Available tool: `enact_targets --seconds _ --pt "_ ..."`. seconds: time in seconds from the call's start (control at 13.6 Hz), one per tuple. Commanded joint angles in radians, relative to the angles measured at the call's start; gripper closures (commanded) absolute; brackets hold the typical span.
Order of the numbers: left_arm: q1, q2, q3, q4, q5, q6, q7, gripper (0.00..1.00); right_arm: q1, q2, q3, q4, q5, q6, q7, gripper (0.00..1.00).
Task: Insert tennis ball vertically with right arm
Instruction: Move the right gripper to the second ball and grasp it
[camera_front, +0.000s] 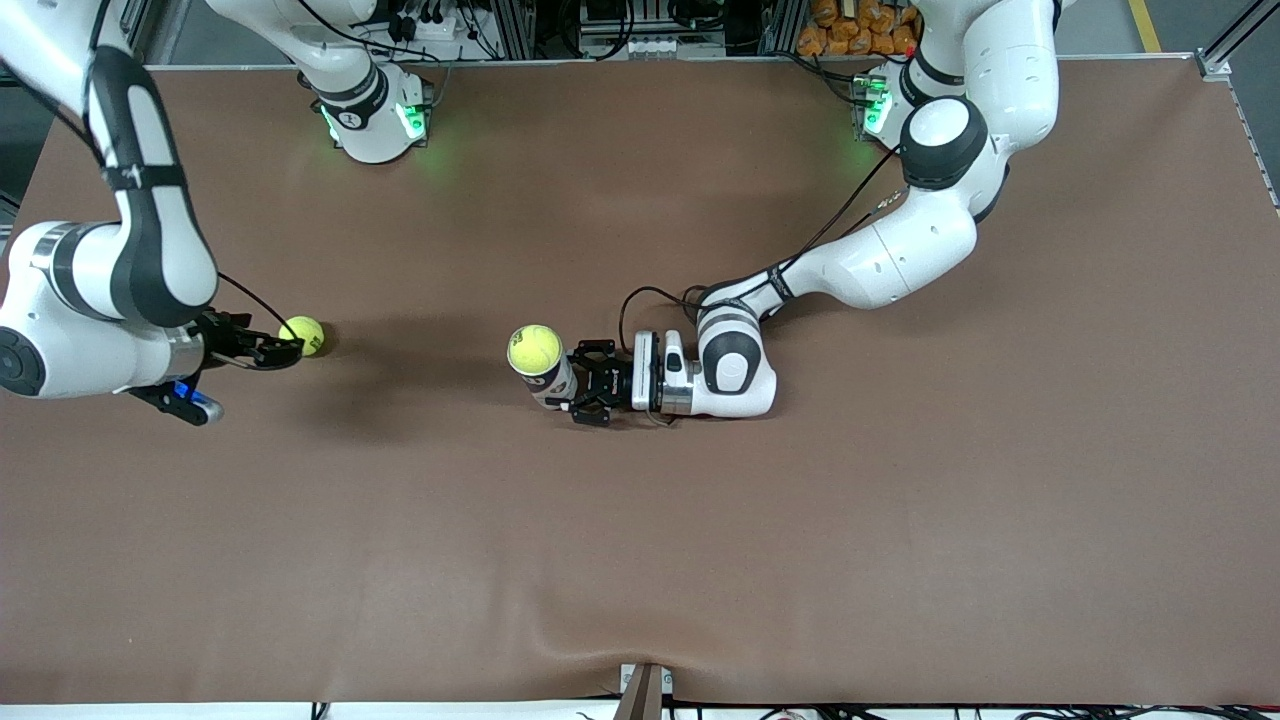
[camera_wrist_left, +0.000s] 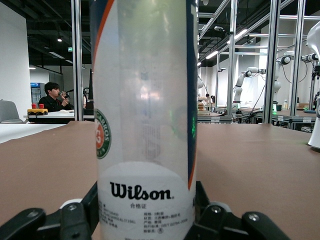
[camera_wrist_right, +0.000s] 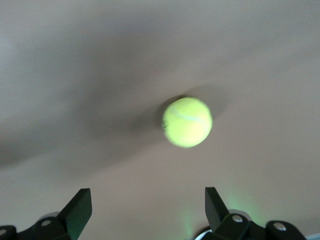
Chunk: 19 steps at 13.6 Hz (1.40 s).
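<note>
Right arm lines up on the loose ball while the left arm steadies the can.

On the brown desk (camera_front: 900, 520), the clear plastic Wilson ball can (camera_front: 545, 372) stands upright at mid-desk, a yellow-green tennis ball (camera_front: 534, 348) already sitting at its open top; the left end effector (camera_front: 590, 385) is clamped on the can's lower body. Toward the right arm's end of the desk from the can, well apart, lies a second yellow-green felt tennis ball (camera_front: 303, 335), the one to insert. The right end effector (camera_front: 272, 349) hovers just beside it, fingers spread wide and empty. Best to centre the fingers on the ball's widest part, close gently so it does not roll, then lift and lower it straight down over the can's mouth.
</note>
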Motion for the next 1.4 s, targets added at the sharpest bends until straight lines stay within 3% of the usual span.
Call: enact_targets --seconds 0.0,0.22,0.66,0.74,0.88,0.96,1.03,1.1,1.32 --pt "-0.014 0.033 0.006 0.036 -0.025 -0.005 0.034 0.27 -0.020 -0.034 0.024 -0.149 -0.015 0.118 -0.061 0.00" --pt "-0.014 0.033 0.008 0.036 -0.025 -0.005 0.034 0.27 -0.071 0.042 0.024 -0.187 -0.015 0.238 -0.184 0.00" --pt "-0.014 0.032 0.015 0.036 -0.029 -0.005 0.032 0.27 -0.111 0.127 0.026 -0.184 -0.010 0.292 -0.253 0.00" --pt "-0.014 0.032 0.017 0.036 -0.029 -0.005 0.032 0.27 -0.111 0.127 0.026 -0.183 -0.007 0.292 -0.253 0.05" --pt "-0.013 0.032 0.015 0.036 -0.029 -0.005 0.034 0.27 -0.109 0.127 0.027 -0.181 -0.001 0.287 -0.250 0.70" --pt "-0.013 0.032 0.017 0.036 -0.029 -0.005 0.034 0.27 -0.109 0.127 0.027 -0.181 0.000 0.285 -0.250 0.88" --pt "-0.011 0.032 0.017 0.036 -0.029 -0.005 0.034 0.27 -0.109 0.127 0.029 -0.178 0.002 0.282 -0.250 0.97" --pt "-0.010 0.032 0.017 0.036 -0.029 -0.005 0.034 0.27 -0.109 0.125 0.029 -0.172 0.006 0.279 -0.250 1.00" --pt "-0.007 0.032 0.017 0.034 -0.029 -0.005 0.034 0.27 -0.093 0.107 0.042 -0.076 0.008 0.194 -0.252 1.00"
